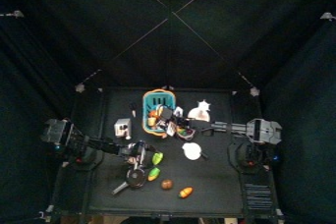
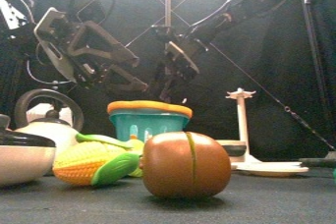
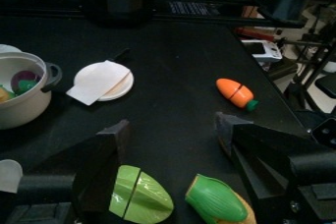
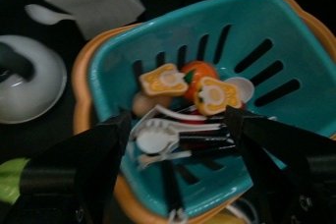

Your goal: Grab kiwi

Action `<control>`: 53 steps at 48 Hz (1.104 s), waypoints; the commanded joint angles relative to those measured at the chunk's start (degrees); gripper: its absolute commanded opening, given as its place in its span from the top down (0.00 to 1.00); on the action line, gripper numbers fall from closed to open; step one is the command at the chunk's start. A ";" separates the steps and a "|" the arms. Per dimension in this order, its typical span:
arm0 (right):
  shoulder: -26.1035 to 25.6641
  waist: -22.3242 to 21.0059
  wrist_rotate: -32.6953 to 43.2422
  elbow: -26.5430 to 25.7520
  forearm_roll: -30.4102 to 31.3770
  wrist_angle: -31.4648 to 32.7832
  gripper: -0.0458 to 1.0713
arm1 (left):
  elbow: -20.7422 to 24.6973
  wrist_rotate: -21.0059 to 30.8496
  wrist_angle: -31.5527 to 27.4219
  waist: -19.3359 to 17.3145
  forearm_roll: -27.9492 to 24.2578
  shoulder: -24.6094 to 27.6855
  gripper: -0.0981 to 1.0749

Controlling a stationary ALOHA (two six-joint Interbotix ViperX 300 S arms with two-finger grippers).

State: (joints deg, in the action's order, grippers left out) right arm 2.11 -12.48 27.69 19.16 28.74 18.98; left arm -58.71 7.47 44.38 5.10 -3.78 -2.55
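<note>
- Near the front edge of the table, about midway along it, the top view shows the small brown kiwi [image 1: 167, 183]. A carrot [image 1: 186, 192] lies just beside it, closer to the front edge, and a green and yellow piece [image 1: 153, 174] lies on its left-edge side.
- Also from above, the left gripper [image 1: 136, 151] hangs over the front-left part of the table, apart from the kiwi. The right gripper [image 1: 178, 125] reaches over towards the teal basket [image 1: 159, 101] at the back edge. A white plate [image 1: 194, 150] sits between the centre and the right edge.
- From the front, the kiwi [image 2: 184, 164] stands nearest, with toy corn [image 2: 92, 164] touching or just beside it. A white pot [image 2: 20, 154] and a kettle [image 2: 46, 115] are on the left, the basket [image 2: 148, 120] is behind, and a white stand [image 2: 243, 130] is to the right.
- In the left wrist view, the left gripper [image 3: 171, 130] has its jaws spread with nothing between them. A split green fruit [image 3: 138, 191] and the green-husked corn [image 3: 217, 198] lie below it, and the carrot [image 3: 237, 92] and the plate [image 3: 102, 79] lie beyond.
- In the right wrist view, the right gripper [image 4: 182, 120] has its jaws around the white toy spoon and fork in the basket [image 4: 282, 31], which is full of small toy pieces.
</note>
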 commanded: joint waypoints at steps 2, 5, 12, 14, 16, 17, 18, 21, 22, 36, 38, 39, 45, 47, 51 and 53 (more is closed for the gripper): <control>-6.94 4.92 0.00 4.13 -0.88 -0.97 0.03 | 0.79 0.00 0.62 -0.09 0.09 -0.70 0.05; -8.70 8.17 0.00 7.21 -1.49 -1.76 0.03 | 0.79 -0.09 0.62 0.00 0.09 -0.70 0.05; -11.07 17.40 0.09 13.27 -2.99 -4.31 0.03 | 0.70 -0.09 0.62 -0.09 0.00 -0.44 0.05; -10.90 19.86 0.09 14.06 -3.52 -5.71 0.03 | 0.70 -0.09 0.62 -0.09 0.09 -0.35 0.05; -10.28 22.85 0.00 14.50 -4.48 -7.29 0.03 | 0.70 0.00 0.62 -0.09 0.09 -0.44 0.05; -9.93 23.82 0.00 14.41 -4.75 -7.73 0.03 | 0.70 0.00 0.62 -0.18 0.09 -0.44 0.05; -9.49 24.70 0.09 14.33 -5.10 -8.17 0.03 | 0.70 -0.09 0.62 -0.09 0.09 -0.44 0.05; -7.91 26.81 0.00 13.45 -5.98 -8.79 0.03 | 0.79 0.00 0.62 -0.18 0.09 -0.44 0.05; -7.29 27.33 0.00 13.10 -6.33 -8.88 0.03 | 0.79 0.00 0.62 -0.18 0.09 -0.44 0.05; 5.10 32.17 0.00 5.01 -9.84 -7.56 0.03 | 0.62 0.00 0.62 -0.26 0.09 -0.62 0.05; 6.50 32.70 0.00 3.69 -9.93 -6.15 0.03 | 0.62 0.00 0.62 -0.26 0.18 -0.62 0.05; 7.03 32.87 0.00 3.16 -9.93 -5.63 0.03 | 0.62 0.00 0.62 -0.26 0.26 -0.62 0.05; 10.28 33.93 0.00 0.53 -10.63 -3.25 0.03 | 0.62 0.00 0.62 -0.26 0.26 -0.70 0.05; 11.16 34.10 0.00 0.09 -11.07 -2.72 0.03 | 0.70 0.00 0.62 -0.18 0.26 -0.62 0.05; 12.30 34.10 0.00 -0.26 -11.95 -1.67 0.03 | 0.62 0.00 0.62 -0.26 0.26 -0.70 0.05; 12.83 34.10 0.00 -0.18 -12.66 -1.49 0.03 | 0.62 0.00 0.62 -0.26 0.26 -0.70 0.05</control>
State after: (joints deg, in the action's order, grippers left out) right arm 15.38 21.80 27.77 20.30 17.05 17.14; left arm -58.71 7.47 44.47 5.01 -3.69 -2.55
